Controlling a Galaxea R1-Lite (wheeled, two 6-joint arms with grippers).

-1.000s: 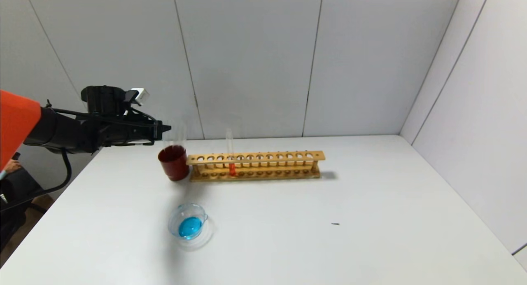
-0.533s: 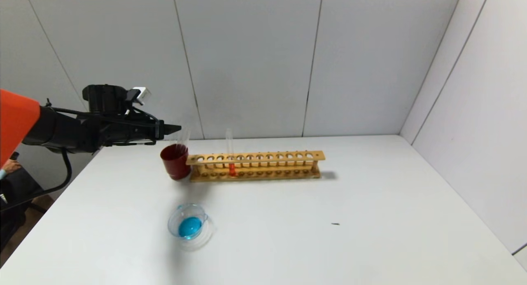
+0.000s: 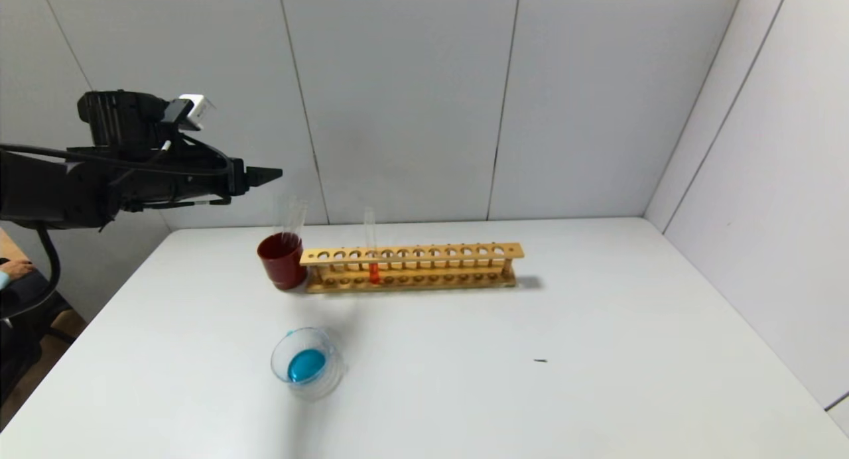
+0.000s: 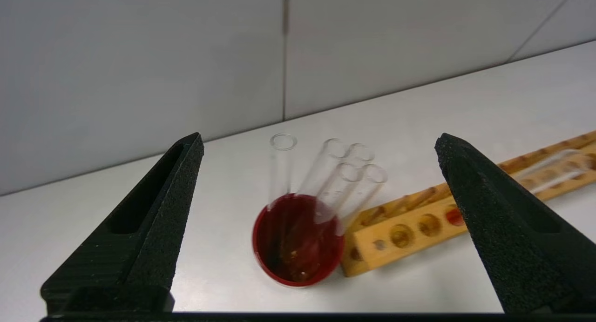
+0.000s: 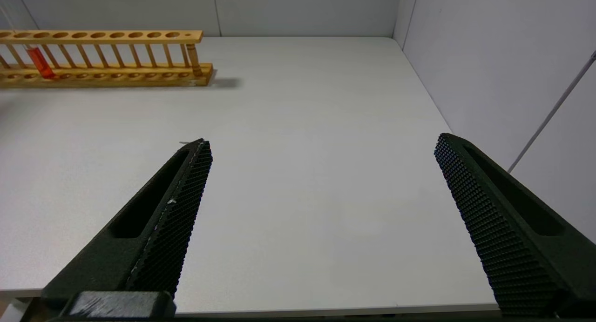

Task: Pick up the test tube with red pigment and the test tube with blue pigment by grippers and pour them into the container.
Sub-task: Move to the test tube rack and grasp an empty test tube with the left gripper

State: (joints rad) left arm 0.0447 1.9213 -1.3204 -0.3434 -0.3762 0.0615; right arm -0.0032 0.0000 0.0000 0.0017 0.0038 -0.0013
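Right of my left gripper (image 3: 265,175), jaws wide and empty, red pigment tube (image 3: 371,253) stands upright in rack (image 3: 464,253), nearer this arm.

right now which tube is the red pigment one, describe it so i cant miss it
Find the long wooden rack at the back of the white table, beside the dark red cup. The test tube with red pigment stands upright in a hole near the rack's cup end. It is the only tube in the rack, with orange-red liquid at its bottom; the cup's tubes are clear and leaning.
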